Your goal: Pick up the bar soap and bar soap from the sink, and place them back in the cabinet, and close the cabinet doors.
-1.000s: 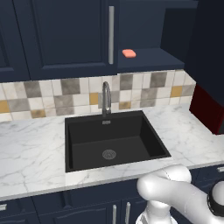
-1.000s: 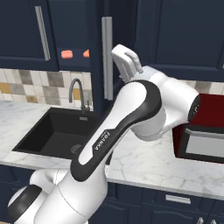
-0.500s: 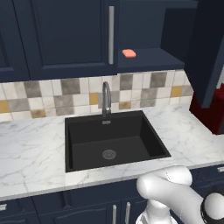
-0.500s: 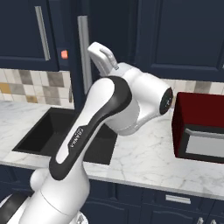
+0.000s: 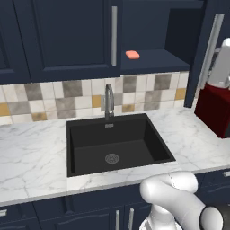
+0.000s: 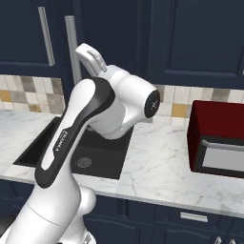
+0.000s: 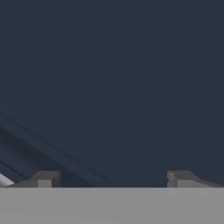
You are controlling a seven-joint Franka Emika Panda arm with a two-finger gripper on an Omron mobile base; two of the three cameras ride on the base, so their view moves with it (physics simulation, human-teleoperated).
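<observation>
A navy kitchen with a tiled backsplash and a white marble surface (image 5: 36, 152) carries the black sink (image 5: 114, 143), the landmark here. The basin looks empty around its steel drain. Above the sink and a little to its right, one salmon bar soap (image 5: 132, 55) lies flat on the cabinet shelf (image 5: 152, 60), near the shelf's left end; a second bar cannot be made out.

The left cabinet door (image 5: 67, 36) appears shut, its silver handle directly above the faucet (image 5: 108, 99). The right cabinet door (image 5: 211, 49) stands swung out, up and well to the right of the sink, its long handle vertical. The arm's wrist is up beside that door, on its far side from the sink.

In the hand view the gripper (image 7: 114, 180) faces a flat navy panel at close range, its fingertips (image 7: 43, 178) set wide apart with nothing between them.

Judging from this, the remaining step is closing the open door, which must swing back toward the sink. The panel lies straight ahead of the gripper, long axis upright. A dark red appliance (image 5: 218, 110) sits on the surface right of the sink, below the door; the arm's sweep should stay above it.
</observation>
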